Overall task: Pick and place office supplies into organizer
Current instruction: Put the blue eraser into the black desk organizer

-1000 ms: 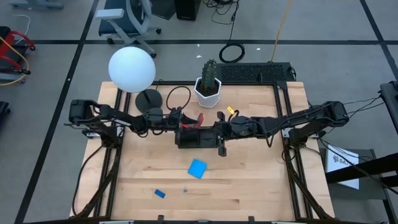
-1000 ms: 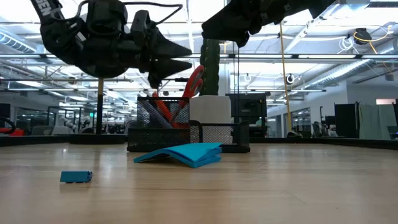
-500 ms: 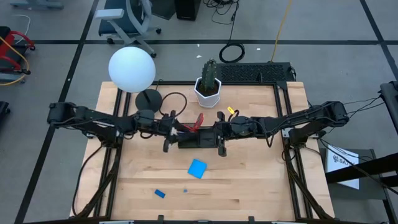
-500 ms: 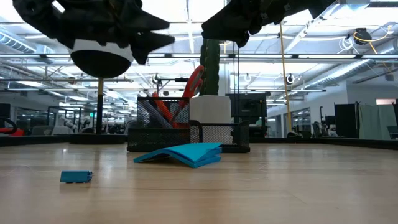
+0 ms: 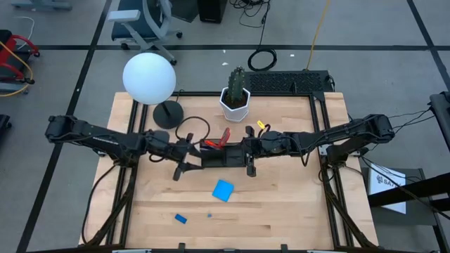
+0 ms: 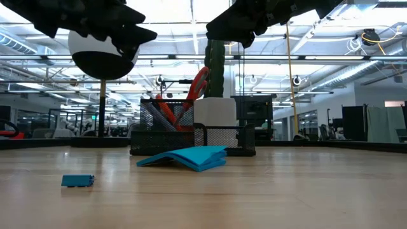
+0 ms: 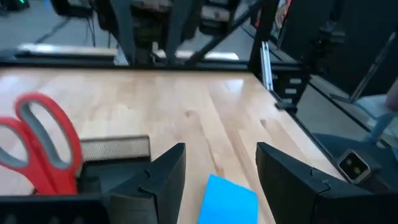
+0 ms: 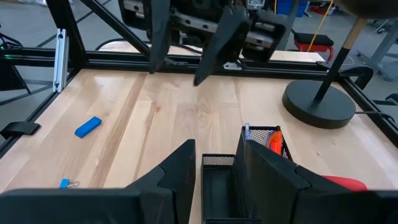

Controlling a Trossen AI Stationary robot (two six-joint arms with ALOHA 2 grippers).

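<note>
The black mesh organizer [image 5: 223, 159] [image 6: 191, 138] stands mid-table. Red-handled scissors [image 5: 217, 143] [image 6: 198, 86] [image 7: 43, 144] stand in it, handles up, and an orange pen [image 8: 274, 139] sits in a compartment. The bright blue pad [image 5: 223, 190] [image 7: 229, 200] lies on the table nearer than the organizer. A small blue block [image 5: 181, 218] [image 8: 88, 126] lies toward the near edge. My left gripper [image 5: 183, 171] [image 7: 217, 168] hangs open, above the table by the organizer's left end. My right gripper [image 5: 250, 167] [image 8: 217, 174] hovers open over the organizer's right end.
A white-potted cactus [image 5: 236, 95] stands behind the organizer, and a white globe lamp [image 5: 149, 79] with a round black base [image 5: 167, 114] stands at the far left. A tiny blue clip [image 5: 209, 216] lies near the block. Bare wood shows along the near and right parts.
My left gripper has drawn away from the scissors in the organizer, moving toward the table's near edge and a little left, rising and turning as it went. It stayed open. The scissors stay standing in the organizer.
</note>
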